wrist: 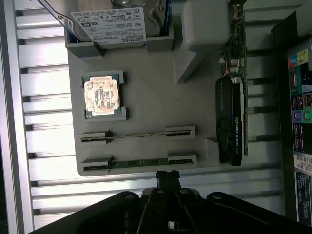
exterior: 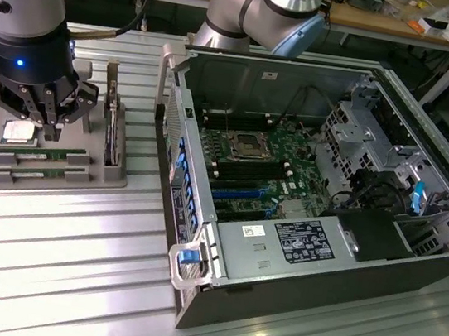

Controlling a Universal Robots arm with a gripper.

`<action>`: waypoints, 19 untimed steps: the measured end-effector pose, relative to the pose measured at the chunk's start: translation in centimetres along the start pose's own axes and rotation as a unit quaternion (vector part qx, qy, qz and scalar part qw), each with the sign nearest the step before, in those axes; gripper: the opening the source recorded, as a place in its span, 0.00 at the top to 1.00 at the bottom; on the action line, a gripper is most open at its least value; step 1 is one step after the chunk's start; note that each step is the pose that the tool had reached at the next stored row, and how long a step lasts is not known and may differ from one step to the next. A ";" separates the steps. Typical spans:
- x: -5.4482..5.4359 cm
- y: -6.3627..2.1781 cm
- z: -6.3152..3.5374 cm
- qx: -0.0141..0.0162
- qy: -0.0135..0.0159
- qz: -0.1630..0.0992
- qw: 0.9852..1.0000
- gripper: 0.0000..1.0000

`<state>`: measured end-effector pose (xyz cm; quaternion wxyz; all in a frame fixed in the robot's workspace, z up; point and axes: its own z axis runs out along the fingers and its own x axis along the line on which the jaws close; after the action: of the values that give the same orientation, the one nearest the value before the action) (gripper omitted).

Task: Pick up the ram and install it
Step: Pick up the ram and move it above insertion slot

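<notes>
**Exterior view.** Grey holder tray (exterior: 55, 184) sits on the slatted metal worktop (exterior: 68, 271), toward the exterior view's left. The open computer case (exterior: 411, 269) is beside it on the exterior view's right, with the motherboard (exterior: 250, 167) exposed. Gripper (exterior: 46, 125) hangs over the tray near the processor chip (exterior: 18, 133), fingers pressed together with nothing between them. The ram (exterior: 39, 175) lies in the slot along the tray's front edge. A second ram stick (exterior: 49, 153) lies in the slot just behind. Graphics card (exterior: 111, 131) stands upright at the tray's end nearest the case.

**Wrist view.** Gripper (wrist: 168, 176) fingertips closed tight and empty, just beside the ram (wrist: 139, 164) at the tray (wrist: 146, 73) edge; cannot tell whether they touch it. Second ram stick (wrist: 139, 135) sits edge-on in the next slot, and the processor chip (wrist: 101, 95) lies beyond it. Hard drive (wrist: 114, 22) at the far edge. Graphics card (wrist: 231, 117) runs along the side toward the case (wrist: 300, 146).
</notes>
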<state>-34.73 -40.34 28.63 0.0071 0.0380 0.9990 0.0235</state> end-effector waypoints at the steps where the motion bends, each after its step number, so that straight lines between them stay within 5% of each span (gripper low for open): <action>1: 0.0 0.00 0.00 0.000 0.000 0.000 1.000 0.89; 5: 0.0 0.00 0.00 0.000 0.000 -0.005 1.000 0.89; 12: 0.0 0.00 0.00 -0.001 0.003 -0.068 0.998 0.89; 19: 0.0 0.00 0.00 -0.002 0.007 -0.153 0.988 0.89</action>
<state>-34.73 -40.34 28.63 0.0034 -0.1156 0.9930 0.0243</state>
